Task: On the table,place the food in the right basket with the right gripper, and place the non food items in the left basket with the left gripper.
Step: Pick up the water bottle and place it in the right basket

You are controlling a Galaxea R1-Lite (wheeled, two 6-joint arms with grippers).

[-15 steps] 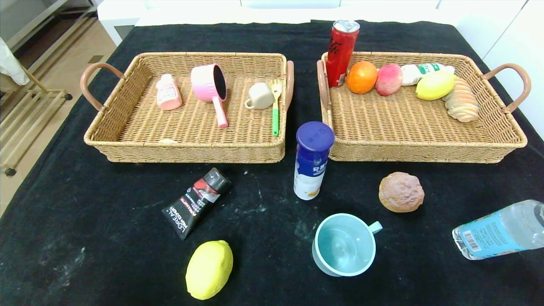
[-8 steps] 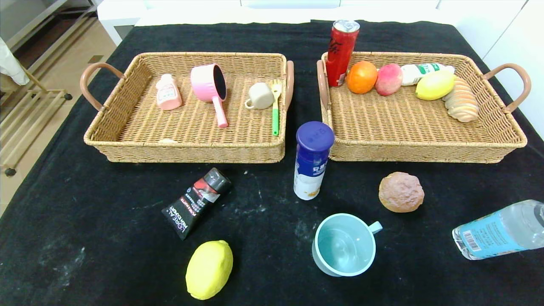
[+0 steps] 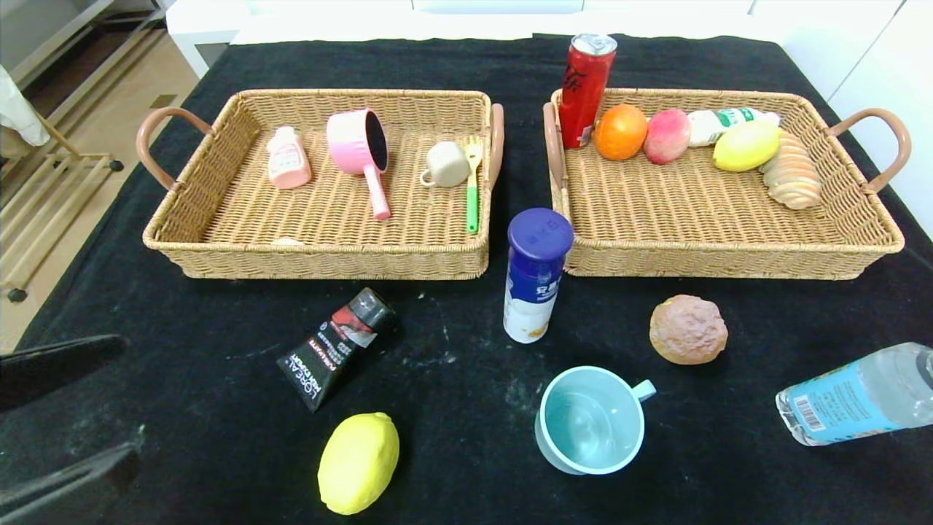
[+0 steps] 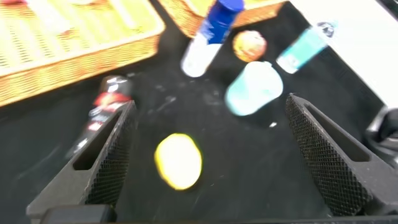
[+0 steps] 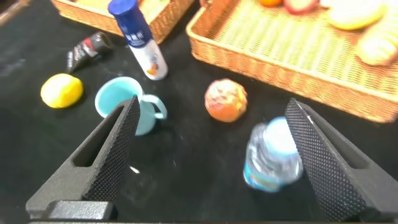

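We are reading the left end effector (image 3: 62,415) as released, its fingers spread wide and empty at the near left edge of the counter (image 3: 182,350). The right end effector (image 5: 211,162) is also released and empty, hanging above the water bottle (image 5: 270,155) and the round bun (image 5: 226,99).

Risks we are flagging:
- The black L'Oreal tube (image 3: 337,346) and the loose lemon (image 3: 359,461) are both lying just ahead of the left end effector, close together; a descent aimed loosely could be catching the lemon, a food item, and carrying it to the wrong basket.
- The tube is lying flat, so the fingers may be scraping the cloth or skating over it.
- The upright blue-capped bottle (image 3: 537,273) is looking easy to topple.

Loose on the counter, we are counting one tube, one lemon, one blue-capped bottle, one teal cup (image 3: 590,419), one bun, one water bottle: six. The left basket (image 3: 321,259) is holding five items, the right basket (image 3: 729,259) six.
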